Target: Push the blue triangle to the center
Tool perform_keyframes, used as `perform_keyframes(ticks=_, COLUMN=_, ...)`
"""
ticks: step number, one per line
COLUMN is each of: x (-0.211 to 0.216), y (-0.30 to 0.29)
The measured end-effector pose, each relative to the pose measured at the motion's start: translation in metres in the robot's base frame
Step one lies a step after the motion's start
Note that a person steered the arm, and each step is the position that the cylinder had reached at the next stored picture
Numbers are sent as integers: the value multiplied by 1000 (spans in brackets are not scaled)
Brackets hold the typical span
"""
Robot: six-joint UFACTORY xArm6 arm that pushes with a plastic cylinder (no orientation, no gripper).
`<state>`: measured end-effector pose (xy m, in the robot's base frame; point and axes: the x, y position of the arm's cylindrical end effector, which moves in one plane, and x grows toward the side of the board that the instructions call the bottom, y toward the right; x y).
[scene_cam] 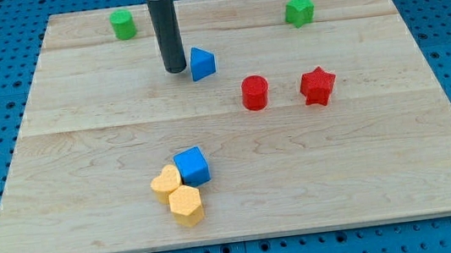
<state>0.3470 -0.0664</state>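
Note:
The blue triangle [202, 63] lies on the wooden board [365, 153], above and left of the board's middle. My tip [175, 68] stands just left of the blue triangle, almost touching its left side. The dark rod rises from there to the view's top edge.
A red cylinder [255, 92] and a red star [318, 86] lie right of the triangle. A green cylinder [122, 24] is at the top left, a green star [300, 10] at the top right. A blue cube [192, 166] touches two yellow blocks [177, 195] at the bottom.

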Motion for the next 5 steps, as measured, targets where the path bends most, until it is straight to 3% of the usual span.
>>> perform_keyframes(ticks=1, x=-4, y=0)
perform_keyframes(ticks=3, x=-67, y=0)
perform_keyframes(ticks=5, x=-63, y=34)
